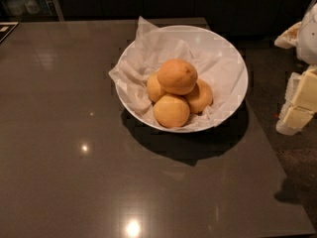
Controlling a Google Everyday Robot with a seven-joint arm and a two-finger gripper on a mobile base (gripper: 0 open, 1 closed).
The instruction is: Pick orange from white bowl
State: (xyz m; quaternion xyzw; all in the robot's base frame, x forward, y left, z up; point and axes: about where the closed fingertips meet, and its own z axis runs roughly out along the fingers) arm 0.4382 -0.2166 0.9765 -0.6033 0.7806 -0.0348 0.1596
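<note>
The white bowl [233, 63] stands on the dark table, right of the middle, lined with crumpled white paper [136, 66]. Several oranges lie piled in it. The top orange [177, 76] rests on the others, and one orange [171, 110] lies at the front. My gripper [299, 103], pale cream and white, hangs at the right edge of the view. It is beyond the table's right edge, apart from the bowl and about level with it. It holds nothing that I can see.
The glossy dark table [74, 133] stretches left and toward the front, and its right edge runs just right of the bowl. Dark speckled floor [297, 172] lies beyond that edge. Bottles [25, 1] stand at the far left back.
</note>
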